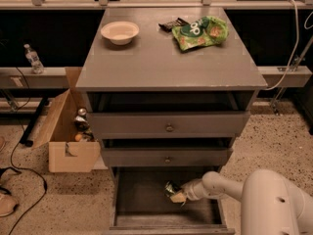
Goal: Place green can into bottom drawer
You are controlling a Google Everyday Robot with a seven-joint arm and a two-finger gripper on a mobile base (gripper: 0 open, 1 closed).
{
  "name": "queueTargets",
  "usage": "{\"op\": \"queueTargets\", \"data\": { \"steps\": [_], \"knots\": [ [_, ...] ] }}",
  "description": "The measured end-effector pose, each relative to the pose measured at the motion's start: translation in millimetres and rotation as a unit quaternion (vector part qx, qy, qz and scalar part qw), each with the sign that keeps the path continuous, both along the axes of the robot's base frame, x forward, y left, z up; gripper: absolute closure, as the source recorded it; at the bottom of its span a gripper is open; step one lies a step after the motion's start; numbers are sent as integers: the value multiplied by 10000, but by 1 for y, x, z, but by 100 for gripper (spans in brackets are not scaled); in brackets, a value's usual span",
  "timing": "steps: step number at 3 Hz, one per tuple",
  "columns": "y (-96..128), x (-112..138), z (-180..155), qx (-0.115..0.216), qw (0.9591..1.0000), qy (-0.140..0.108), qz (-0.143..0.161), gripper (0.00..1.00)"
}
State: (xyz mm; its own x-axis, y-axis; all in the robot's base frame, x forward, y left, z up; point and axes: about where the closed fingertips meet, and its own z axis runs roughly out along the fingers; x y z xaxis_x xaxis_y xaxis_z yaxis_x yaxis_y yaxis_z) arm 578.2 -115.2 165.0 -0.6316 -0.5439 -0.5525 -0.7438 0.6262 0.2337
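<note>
The green can [171, 188] is inside the open bottom drawer [142, 199] of the grey cabinet, near its middle, low over the drawer floor. My gripper [178, 195] reaches into the drawer from the right on a white arm and is opening at the can. The can is tilted and partly hidden by the fingers. I cannot tell whether it touches the drawer floor.
The two upper drawers with round knobs [169, 128] are slightly open. On the cabinet top are a white bowl [120, 32], a green snack bag [199, 32] and a dark object [171, 24]. A cardboard box [68, 131] with items stands on the floor at left.
</note>
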Motion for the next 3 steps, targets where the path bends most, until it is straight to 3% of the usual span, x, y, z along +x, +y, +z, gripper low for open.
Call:
{"op": "queueTargets", "data": {
  "steps": [2, 3],
  "knots": [
    [-32, 15, -14, 273, 9991, 177, -264, 19],
    [-49, 17, -5, 423, 9984, 155, -327, 0]
  ]
}}
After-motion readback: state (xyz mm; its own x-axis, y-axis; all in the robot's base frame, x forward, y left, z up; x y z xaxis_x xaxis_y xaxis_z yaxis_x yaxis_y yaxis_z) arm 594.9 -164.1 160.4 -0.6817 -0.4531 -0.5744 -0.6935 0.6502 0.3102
